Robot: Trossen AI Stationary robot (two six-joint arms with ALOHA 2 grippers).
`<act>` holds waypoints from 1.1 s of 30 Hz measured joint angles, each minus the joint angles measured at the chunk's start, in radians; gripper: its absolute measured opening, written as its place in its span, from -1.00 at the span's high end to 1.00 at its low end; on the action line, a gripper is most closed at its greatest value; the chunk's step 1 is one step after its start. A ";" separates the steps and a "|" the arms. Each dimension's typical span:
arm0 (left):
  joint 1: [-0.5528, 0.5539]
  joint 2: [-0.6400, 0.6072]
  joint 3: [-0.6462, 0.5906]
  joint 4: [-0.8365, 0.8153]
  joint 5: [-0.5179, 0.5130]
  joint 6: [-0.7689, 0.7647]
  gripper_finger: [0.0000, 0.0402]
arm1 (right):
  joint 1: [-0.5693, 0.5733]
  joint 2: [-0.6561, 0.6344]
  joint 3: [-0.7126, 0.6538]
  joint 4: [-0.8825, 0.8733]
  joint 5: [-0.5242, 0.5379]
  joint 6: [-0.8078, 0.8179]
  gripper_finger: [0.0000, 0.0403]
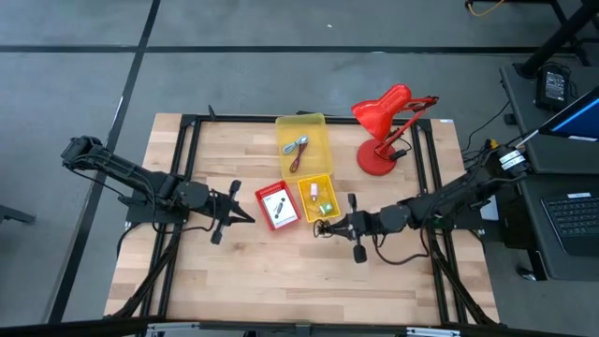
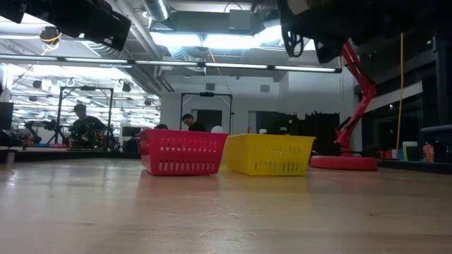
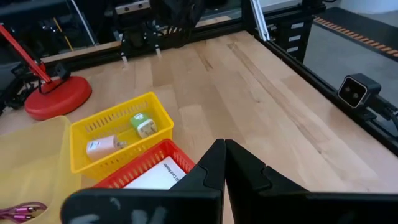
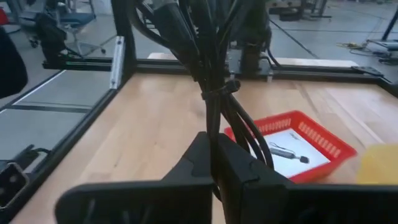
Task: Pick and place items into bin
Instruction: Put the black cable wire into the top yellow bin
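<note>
Wooden table from above: the left gripper, jaws together, points at the red basket, which holds a white packet. At its 3 o'clock the small yellow basket holds tiny pieces; the right gripper, jaws together on a black cable, is at its 6 o'clock. The low view shows both baskets side by side. In the left wrist view, a green piece and a pink piece lie inside the yellow basket.

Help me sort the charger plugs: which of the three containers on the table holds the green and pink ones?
The small yellow basket, beside the red basket. The red basket holds a white packet, and the larger yellow bin behind holds a dark red cord.
</note>
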 joint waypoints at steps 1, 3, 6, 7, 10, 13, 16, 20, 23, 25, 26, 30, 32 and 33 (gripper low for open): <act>0.000 0.000 0.000 0.000 0.000 0.000 0.98 | -0.005 0.001 0.000 -0.001 0.000 0.001 1.00; 0.000 0.000 0.000 0.000 0.000 0.000 0.98 | -0.014 0.001 0.000 0.011 0.001 0.001 1.00; 0.000 0.000 0.000 0.000 0.000 0.000 0.98 | -0.024 0.001 0.000 0.029 0.001 0.003 1.00; 0.000 0.000 0.000 0.000 0.000 0.000 0.98 | -0.028 0.001 0.000 0.036 0.001 0.004 1.00; 0.000 0.000 0.000 0.000 0.000 0.001 0.98 | -0.041 0.001 0.000 0.041 0.034 0.016 1.00; 0.000 0.000 0.000 0.000 0.000 0.000 0.98 | -0.054 0.001 0.000 0.038 0.180 0.066 1.00; 0.000 0.000 0.000 -0.001 0.000 0.000 0.98 | -0.069 0.013 0.000 0.036 0.266 0.043 1.00; 0.000 0.000 0.000 -0.001 0.000 0.000 0.98 | -0.112 0.050 0.001 0.035 0.295 0.044 1.00; 0.000 0.000 0.000 -0.001 0.000 0.000 0.98 | -0.152 0.088 0.017 0.031 0.303 0.067 1.00; 0.000 0.000 0.000 -0.001 0.000 0.000 0.98 | -0.179 0.113 0.041 0.029 0.302 0.070 1.00; 0.000 0.000 0.000 -0.001 0.000 0.000 0.98 | -0.194 0.125 0.057 0.024 0.299 0.070 1.00; 0.000 0.000 0.000 -0.001 0.000 0.000 0.98 | -0.257 0.175 0.133 -0.061 0.300 0.071 1.00; 0.000 0.000 0.000 -0.002 0.000 -0.001 0.98 | -0.289 0.196 0.181 -0.148 0.300 0.109 1.00; 0.000 0.000 0.000 -0.003 0.000 -0.005 0.98 | -0.305 0.207 0.207 -0.202 0.300 0.138 1.00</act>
